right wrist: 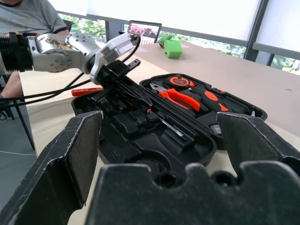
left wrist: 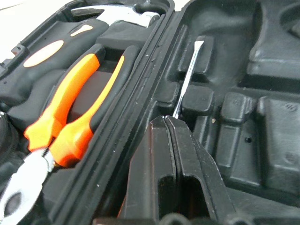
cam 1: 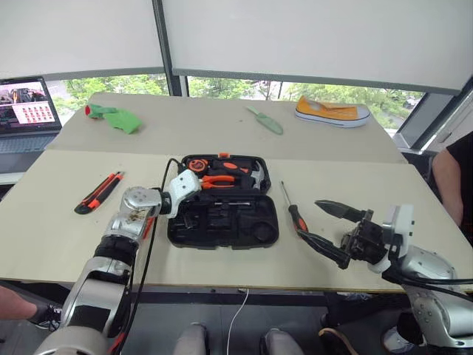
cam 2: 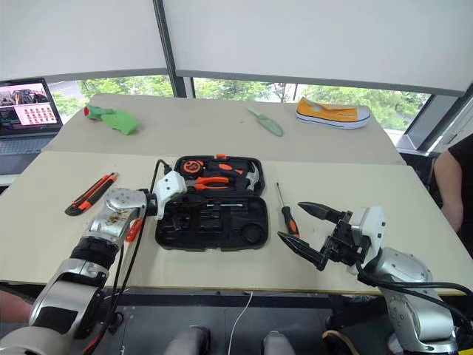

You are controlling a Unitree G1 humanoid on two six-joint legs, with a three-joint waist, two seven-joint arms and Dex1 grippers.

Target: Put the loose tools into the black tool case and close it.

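From the head views, the case (cam 1: 223,211) lies open mid-worktop (cam 1: 355,133), pliers (cam 1: 216,180) and hammer (cam 1: 255,175) in its far half. The left gripper (cam 2: 185,211) reaches into the near half. One screwdriver (cam 1: 293,209) lies just right of the case, the knife (cam 1: 98,192) well left. The right gripper (cam 1: 329,229) hovers right of the screwdriver, fingers spread wide, empty.

In the left wrist view, the fingers (left wrist: 159,173) are pressed together on a screwdriver shaft (left wrist: 187,77) lying in a slot.

In the right wrist view, the case (right wrist: 187,140) sits between the wide-open fingers (right wrist: 70,154)
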